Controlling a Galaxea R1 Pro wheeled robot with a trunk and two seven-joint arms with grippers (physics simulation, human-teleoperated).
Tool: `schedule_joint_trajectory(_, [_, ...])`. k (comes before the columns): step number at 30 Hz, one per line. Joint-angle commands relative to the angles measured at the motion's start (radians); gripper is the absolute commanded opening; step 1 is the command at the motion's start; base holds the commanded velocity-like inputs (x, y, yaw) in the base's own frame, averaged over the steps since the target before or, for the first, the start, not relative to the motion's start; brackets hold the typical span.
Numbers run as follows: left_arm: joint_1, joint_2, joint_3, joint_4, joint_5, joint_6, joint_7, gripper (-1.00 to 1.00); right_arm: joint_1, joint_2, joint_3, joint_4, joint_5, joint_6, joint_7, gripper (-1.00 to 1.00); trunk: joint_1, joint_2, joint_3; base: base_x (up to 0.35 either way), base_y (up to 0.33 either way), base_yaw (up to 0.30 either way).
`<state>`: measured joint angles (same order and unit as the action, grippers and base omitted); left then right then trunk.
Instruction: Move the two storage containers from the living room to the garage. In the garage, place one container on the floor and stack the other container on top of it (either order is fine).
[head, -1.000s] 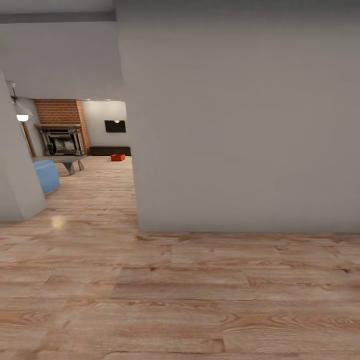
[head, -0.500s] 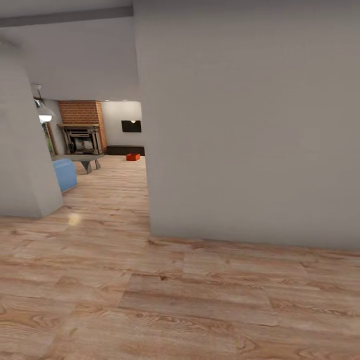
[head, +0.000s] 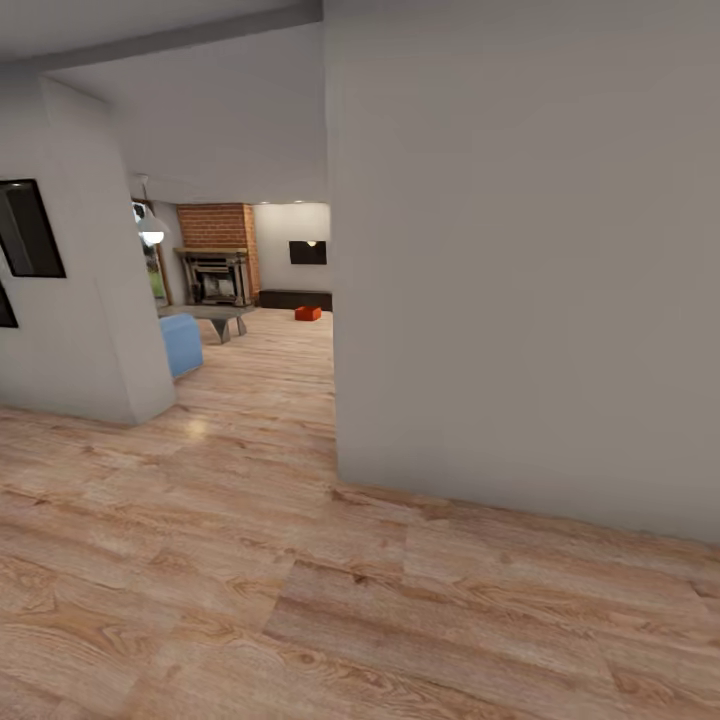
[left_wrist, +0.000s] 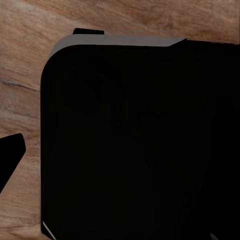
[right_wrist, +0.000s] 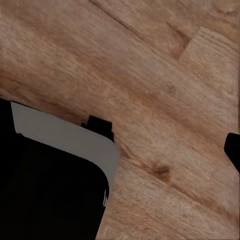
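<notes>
One storage container (head: 308, 313) sits small and orange-red on the light plank floor (head: 250, 560) at the far end of the living room (head: 255, 300), just in front of the low dark console (head: 296, 299) and below the black TV (head: 308, 252), with the brick fireplace (head: 218, 255) off to its side. It lies far ahead of our jaws and well out of reach, through the opening between the big grey wall (head: 530, 260) and the pale pillar (head: 95, 290); a blue seat (head: 182, 343) and a low table (head: 222, 318) stand along that passage. At this range we cannot read the bin's long axis, nor say which arm will end up nearer, and we make out just one bin from here. Both wrist views look down at wood planks past a dark rounded body (left_wrist: 140, 145) that we take to be part of our own frame (right_wrist: 45, 195), so we cannot tell whether either pair of jaws stands wide or narrow, though nothing orange shows there. We judge the task barely begun: the next move is to drive on through the opening toward the bin.
</notes>
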<state>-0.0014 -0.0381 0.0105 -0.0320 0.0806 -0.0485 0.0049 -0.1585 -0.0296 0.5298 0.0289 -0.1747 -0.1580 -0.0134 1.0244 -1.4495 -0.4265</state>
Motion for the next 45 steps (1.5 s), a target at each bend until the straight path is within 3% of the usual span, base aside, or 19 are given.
schedule_joint_trajectory(1, [0.000,0.000,0.000,0.000,0.008,-0.002,0.001,1.00,-0.001,0.000,0.009,0.003,-0.009,-0.006,0.000,1.00,0.001,0.000,-0.001,0.323,0.000,0.270])
schedule_joint_trajectory(33, [0.000,0.000,0.000,0.000,0.008,-0.002,0.001,1.00,-0.001,0.000,0.008,0.003,-0.009,-0.006,-0.001,1.00,0.001,0.000,-0.001,0.323,0.000,0.268])
schedule_joint_trajectory(45, [0.000,0.000,0.000,0.000,0.008,-0.001,0.001,1.00,-0.001,0.000,0.009,0.003,-0.009,-0.006,0.000,1.00,0.001,0.000,-0.001,0.323,0.000,0.029])
